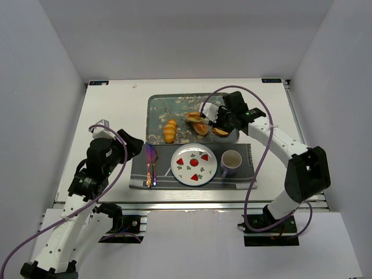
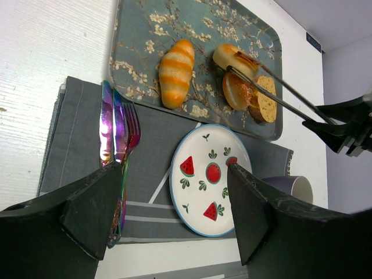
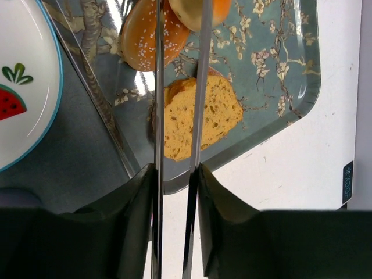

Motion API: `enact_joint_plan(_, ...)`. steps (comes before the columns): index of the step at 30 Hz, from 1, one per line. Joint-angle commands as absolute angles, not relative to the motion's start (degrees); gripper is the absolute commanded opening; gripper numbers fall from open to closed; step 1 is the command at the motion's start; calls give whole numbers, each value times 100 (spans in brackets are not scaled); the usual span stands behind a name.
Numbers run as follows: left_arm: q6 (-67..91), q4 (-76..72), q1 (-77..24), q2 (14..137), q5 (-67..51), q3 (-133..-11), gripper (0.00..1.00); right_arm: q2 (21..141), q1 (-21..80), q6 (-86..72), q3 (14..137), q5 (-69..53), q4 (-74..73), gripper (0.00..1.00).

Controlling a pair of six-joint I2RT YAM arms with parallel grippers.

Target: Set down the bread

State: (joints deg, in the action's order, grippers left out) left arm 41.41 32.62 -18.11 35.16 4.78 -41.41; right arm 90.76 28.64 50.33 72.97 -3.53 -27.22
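The bread, an oval golden roll, lies on the floral tray and also shows in the top view and at the top of the right wrist view. My right gripper is shut on metal tongs, whose two arms reach out and straddle the roll. I cannot tell whether the roll is lifted. My left gripper is open and empty, hovering over the grey placemat beside the watermelon plate.
On the tray are a ridged croissant-like roll, a sesame bun and a bread slice. Iridescent cutlery lies left of the plate. A mug stands right of it.
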Motion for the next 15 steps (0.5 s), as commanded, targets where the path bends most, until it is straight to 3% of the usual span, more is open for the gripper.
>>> enact_joint_plan(1,4166,3278,-1793,3516,545,-4386,82,9053,2900,5212,7225,-272,-2417,34)
enact_joint_plan(2,4175,3278,-1793,3507,519,-4377,82,9018,2909,5203,7207,-290,-2382,27)
enact_joint_plan(6,4166,3199,-1793,3516,361,-4263,82,8615,2900,5072,7137,-527,-2145,13)
enact_joint_plan(9,4157,3120,-1793,3577,202,-4158,83,8316,2900,4879,7207,-842,-2206,10)
enact_joint_plan(15,4096,2997,-1793,3568,88,-4122,96,7551,2900,4903,7067,-1694,-2671,7)
